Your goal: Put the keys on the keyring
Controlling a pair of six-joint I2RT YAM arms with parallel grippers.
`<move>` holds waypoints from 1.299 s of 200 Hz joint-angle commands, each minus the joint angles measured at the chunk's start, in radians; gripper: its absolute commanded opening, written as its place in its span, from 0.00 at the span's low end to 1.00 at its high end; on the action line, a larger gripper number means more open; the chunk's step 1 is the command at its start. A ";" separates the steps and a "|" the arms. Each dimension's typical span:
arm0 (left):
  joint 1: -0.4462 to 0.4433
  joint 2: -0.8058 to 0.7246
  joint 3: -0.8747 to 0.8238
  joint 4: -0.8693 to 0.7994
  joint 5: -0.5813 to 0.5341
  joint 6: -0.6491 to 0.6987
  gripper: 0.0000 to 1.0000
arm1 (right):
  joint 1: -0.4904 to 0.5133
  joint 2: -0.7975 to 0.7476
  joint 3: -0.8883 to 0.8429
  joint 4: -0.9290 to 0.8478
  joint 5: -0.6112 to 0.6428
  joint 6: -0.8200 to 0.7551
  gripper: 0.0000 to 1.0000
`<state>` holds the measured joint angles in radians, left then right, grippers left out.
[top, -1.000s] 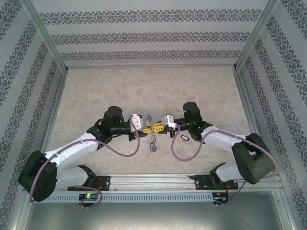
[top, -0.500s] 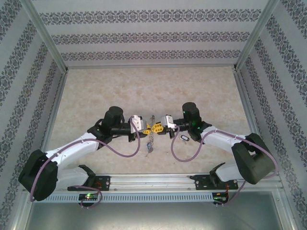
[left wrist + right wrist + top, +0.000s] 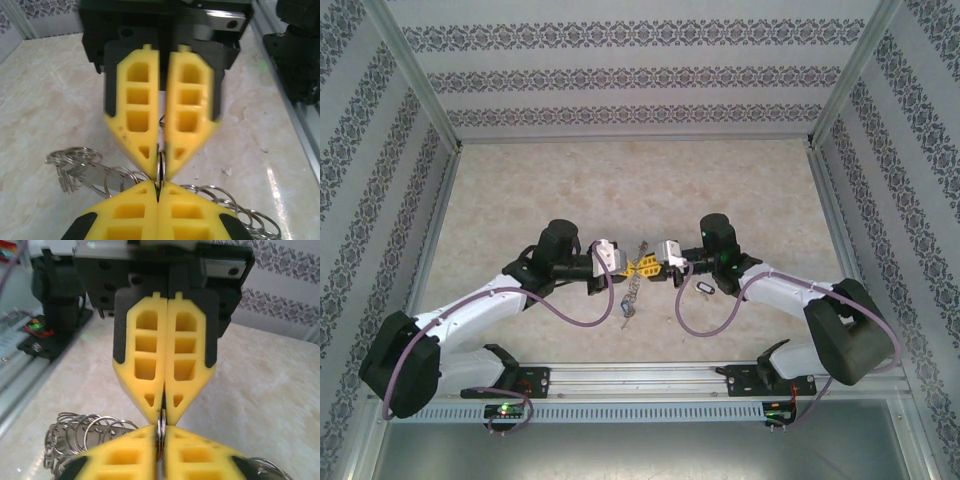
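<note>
My two grippers meet tip to tip over the middle of the table. The keyring (image 3: 161, 165), a thin double-wire metal ring, stands on edge between all four yellow fingertips. My left gripper (image 3: 159, 184) is shut on it, its tips pressed together on the wire. The right gripper (image 3: 160, 440) has its fingers a little apart, with the keyring (image 3: 160, 426) in the narrow gap. In the top view the left gripper (image 3: 634, 266) and right gripper (image 3: 651, 264) touch noses. One of the keys (image 3: 703, 289), with an oval blue-and-white head, lies on the table by the right arm.
A bundle of small silvery rings (image 3: 75, 162) on a flat metal strip hangs from the keyring above the marble tabletop (image 3: 620, 190), also seen as a short chain (image 3: 632, 295) below the grippers. Patterned walls enclose three sides; a metal rail (image 3: 640, 378) runs along the near edge.
My left gripper has closed onto the keyring. The right gripper's fingers have parted slightly. Both arms have barely shifted, and the hanging rings have swung a little.
</note>
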<state>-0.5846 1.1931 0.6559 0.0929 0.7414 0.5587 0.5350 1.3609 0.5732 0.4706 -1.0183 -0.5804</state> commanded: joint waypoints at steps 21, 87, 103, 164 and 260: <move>-0.014 -0.003 0.100 -0.211 -0.048 0.120 0.00 | 0.020 -0.144 0.049 -0.363 0.243 -0.174 0.27; -0.015 0.069 0.265 -0.483 -0.080 0.231 0.00 | 0.071 -0.114 0.116 -0.433 0.313 -0.196 0.30; -0.017 0.077 0.281 -0.507 -0.083 0.234 0.00 | 0.071 -0.102 0.126 -0.407 0.288 -0.180 0.30; -0.020 0.082 0.282 -0.497 -0.084 0.207 0.00 | 0.073 -0.079 0.162 -0.408 0.240 -0.148 0.27; -0.019 0.113 0.281 -0.447 -0.105 0.158 0.00 | 0.066 -0.046 0.154 -0.389 0.097 -0.106 0.32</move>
<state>-0.5900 1.2892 0.9169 -0.3920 0.6415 0.7326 0.6044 1.3159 0.7136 0.0780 -0.8280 -0.7052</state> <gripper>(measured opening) 0.061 0.320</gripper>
